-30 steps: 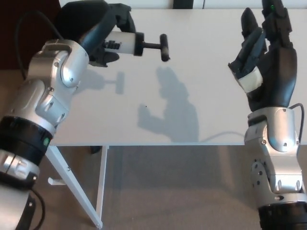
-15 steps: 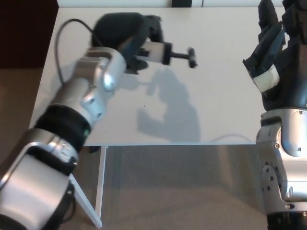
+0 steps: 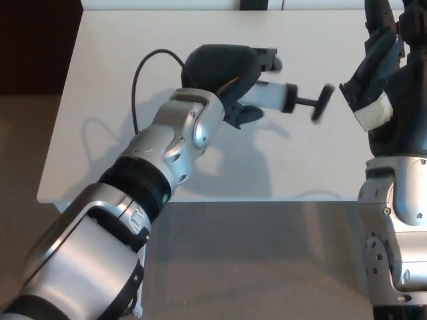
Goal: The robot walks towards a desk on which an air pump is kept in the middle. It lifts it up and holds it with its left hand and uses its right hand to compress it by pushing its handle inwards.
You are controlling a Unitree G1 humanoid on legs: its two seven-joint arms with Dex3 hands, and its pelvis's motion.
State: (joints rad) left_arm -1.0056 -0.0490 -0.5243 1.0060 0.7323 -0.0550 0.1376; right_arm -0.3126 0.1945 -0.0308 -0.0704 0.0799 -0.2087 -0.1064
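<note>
Upper centre, above the table [image 3: 100, 133], my left hand [image 3: 223, 70] clamps the light, rigid-looking air pump [image 3: 275, 95]; my right hand [image 3: 380, 80], fingers spread, nears its blurred handle [image 3: 323, 103].

A plain office-like room: a bare white desk [image 3: 120, 100] over beige carpet [image 3: 267, 267].
</note>
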